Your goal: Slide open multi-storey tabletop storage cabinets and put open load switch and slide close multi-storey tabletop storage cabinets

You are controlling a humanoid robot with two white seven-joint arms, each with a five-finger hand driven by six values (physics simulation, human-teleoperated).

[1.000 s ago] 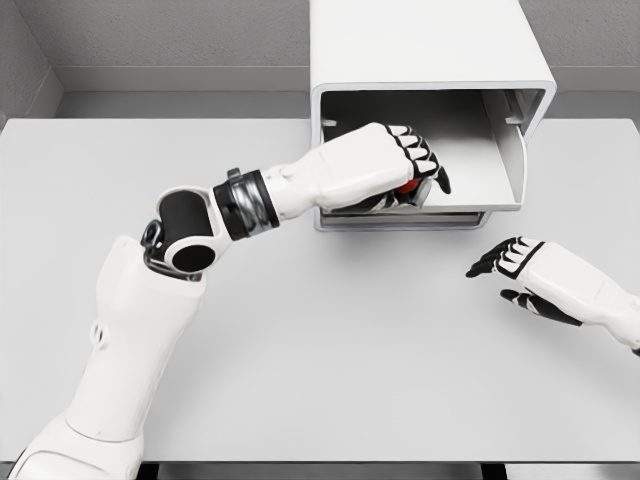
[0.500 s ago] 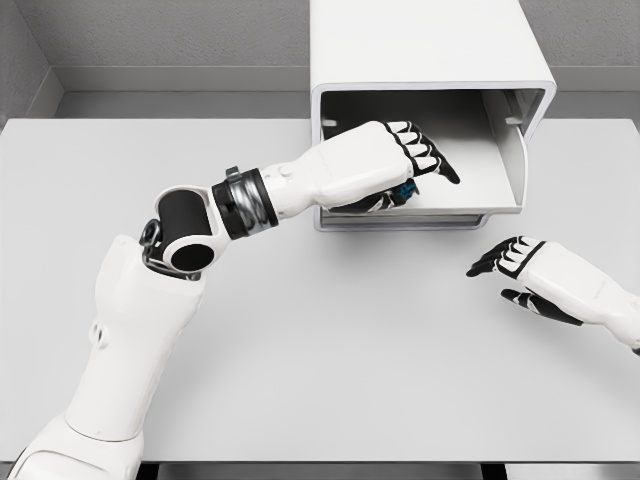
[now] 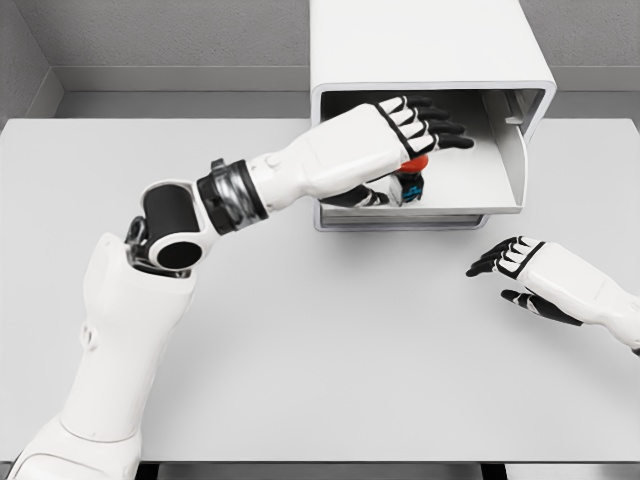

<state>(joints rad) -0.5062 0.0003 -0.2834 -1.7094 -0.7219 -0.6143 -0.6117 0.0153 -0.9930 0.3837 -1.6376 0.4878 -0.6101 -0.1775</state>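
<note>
Fingers (image 3: 440,128) of the left hand (image 3: 385,140) were spread, holding nothing, above the load switch (image 3: 411,180) resting inside the open cabinet (image 3: 430,60); only closing remained, the right hand (image 3: 525,270) idle nearby.

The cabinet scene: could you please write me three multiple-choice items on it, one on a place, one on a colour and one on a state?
1. Where is the switch?
A. On the table by the right hand
B. In the open cabinet drawer, below the left hand
C. On top of the cabinet

2. What colour is the switch's top?
A. Red-orange
B. Green
C. Yellow

3. How is the right hand?
A. Gripping the drawer
B. Holding the switch
C. Open over the table, holding nothing

Answers:
1 B: it sits inside the cabinet drawer, under the left hand.
2 A: a red-orange cap shows above a dark body.
3 C: its fingers are spread, apart from the cabinet, above the table.
</note>
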